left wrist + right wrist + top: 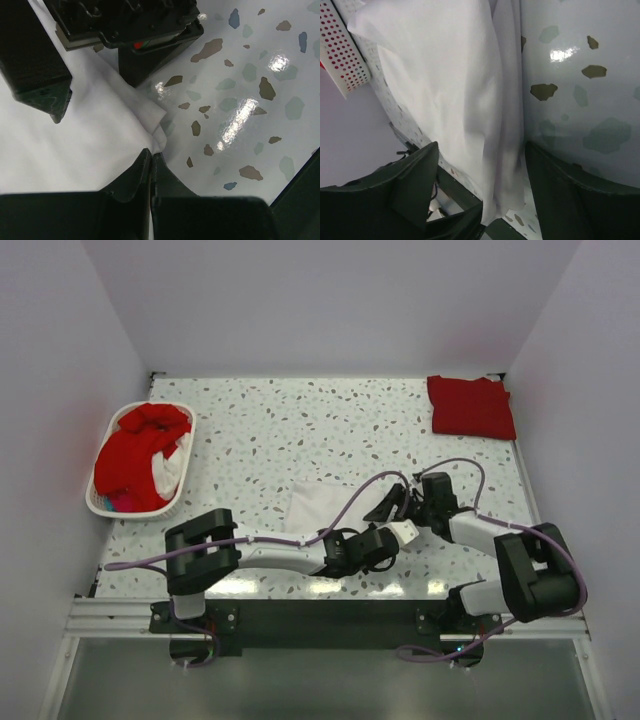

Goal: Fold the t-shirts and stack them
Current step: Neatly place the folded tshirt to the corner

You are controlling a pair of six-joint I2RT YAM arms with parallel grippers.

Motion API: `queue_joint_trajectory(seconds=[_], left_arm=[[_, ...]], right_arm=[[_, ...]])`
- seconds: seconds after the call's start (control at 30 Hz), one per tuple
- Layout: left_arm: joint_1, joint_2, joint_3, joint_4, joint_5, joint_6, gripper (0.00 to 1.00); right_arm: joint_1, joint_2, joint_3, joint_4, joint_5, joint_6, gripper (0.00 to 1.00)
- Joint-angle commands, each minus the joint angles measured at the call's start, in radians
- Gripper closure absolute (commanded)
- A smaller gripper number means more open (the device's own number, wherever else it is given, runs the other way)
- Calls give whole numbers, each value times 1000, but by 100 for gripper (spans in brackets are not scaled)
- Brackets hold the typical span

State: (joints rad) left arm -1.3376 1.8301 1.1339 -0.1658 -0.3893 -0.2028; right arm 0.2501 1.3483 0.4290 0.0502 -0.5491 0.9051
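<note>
A white t-shirt (318,505) lies flat near the table's front, partly hidden under both arms. My left gripper (151,156) is shut on a bunched corner of this shirt (75,145), low over the speckled table. My right gripper (480,175) is open and its two fingers straddle a hanging fold of the white shirt (445,85). In the top view the left gripper (398,535) and the right gripper (385,508) meet at the shirt's right edge. A folded red t-shirt (470,407) lies at the back right. More red t-shirts (135,450) are heaped in the basket.
The white oval perforated basket (130,512) stands at the left edge of the table, also showing in the right wrist view as the basket (342,55). White walls close in the table on three sides. The right arm's body (125,25) hangs just beyond my left fingers.
</note>
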Motion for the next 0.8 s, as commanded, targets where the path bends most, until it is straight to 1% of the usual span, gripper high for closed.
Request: queue_joint_trajectory(seconds=[0.0, 0.03, 0.07, 0.1, 0.2, 0.23, 0.27, 0.33, 0.37, 0.4, 0.47, 0.5, 0.53, 0.6, 0.63, 0.67, 0.7, 0.73, 0.77], left_arm=[[-3, -45, 0, 52, -17, -30, 100], [-3, -45, 1, 49, -17, -30, 99], [-5, -42, 3, 48, -16, -32, 95], [-3, -40, 4, 48, -13, -33, 94], [-3, -49, 4, 55, -8, -41, 89], [-3, -52, 4, 57, -6, -43, 87], [-3, -57, 7, 58, -5, -43, 84], [-2, -64, 16, 57, 1, -43, 79], [0, -74, 20, 57, 4, -44, 75], [8, -81, 20, 60, 10, -47, 73], [23, -107, 12, 69, 23, -55, 66], [47, -120, -2, 81, 47, -56, 64], [61, -144, -8, 83, 58, -60, 56], [116, -175, -23, 81, 95, -61, 47], [139, -210, -28, 80, 108, -61, 40], [162, -230, -32, 77, 119, -63, 37], [214, -250, -36, 63, 136, -63, 32], [242, -284, -33, 51, 139, -60, 23], [302, -298, -28, 32, 144, -58, 19]], right_arm=[[20, 51, -18, 73, 32, 28, 32], [23, 61, -10, 56, 35, 11, 43], [25, 61, 8, 45, 44, -1, 51], [25, 61, 19, 31, 49, -12, 62], [26, 64, 60, -16, 54, -55, 78], [26, 68, 69, -39, 55, -78, 87], [26, 69, 92, -47, 60, -92, 91], [26, 69, 117, -120, 86, -141, 100], [26, 68, 146, -144, 98, -158, 100], [26, 68, 160, -167, 109, -175, 100], [26, 66, 203, -231, 149, -219, 100], [26, 68, 220, -252, 162, -233, 100], [26, 68, 234, -289, 188, -261, 100], [26, 75, 286, -329, 225, -288, 100], [26, 80, 306, -372, 266, -322, 100], [26, 84, 351, -394, 291, -340, 100], [26, 101, 378, -415, 311, -360, 100], [26, 113, 433, -461, 360, -394, 100], [25, 130, 463, -478, 388, -411, 100]])
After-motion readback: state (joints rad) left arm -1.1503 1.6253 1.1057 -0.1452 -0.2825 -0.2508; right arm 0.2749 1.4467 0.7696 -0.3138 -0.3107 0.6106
